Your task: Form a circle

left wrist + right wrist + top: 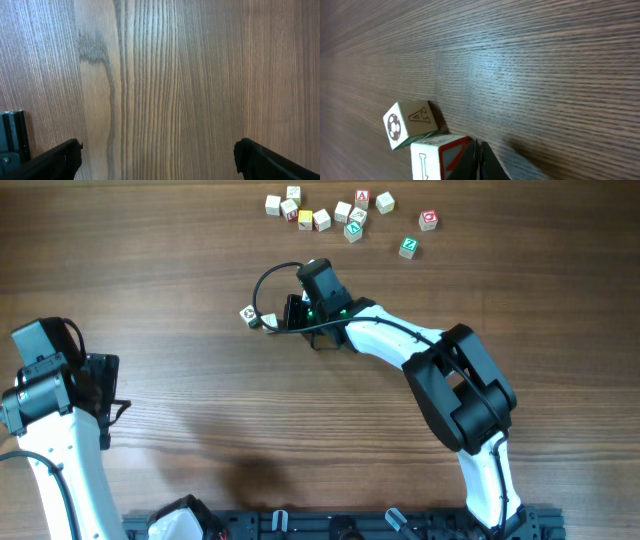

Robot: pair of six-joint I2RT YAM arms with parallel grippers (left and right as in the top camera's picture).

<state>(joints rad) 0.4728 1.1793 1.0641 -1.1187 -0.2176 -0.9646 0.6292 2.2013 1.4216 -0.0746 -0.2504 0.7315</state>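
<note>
The circle is only a tight pair of tiny pale wooden letter cubes left of the table's middle. One cube (250, 314) (410, 125) shows a football picture and an A. The other cube (268, 321) (437, 157) has a red-framed face and touches the first. My right gripper (284, 319) (478, 146) is shut with nothing between its fingers, and its left finger rests against the red-framed face. My left gripper (103, 392) (157, 150) stands open over bare wood at the far left, holding nothing.
Several loose letter cubes (322, 212) lie in a cluster at the table's far edge. Two more cubes (428, 220) (408, 247) sit to their right. A black cable loop (272, 280) arches beside the right wrist. A dark rail (350, 525) runs along the near edge.
</note>
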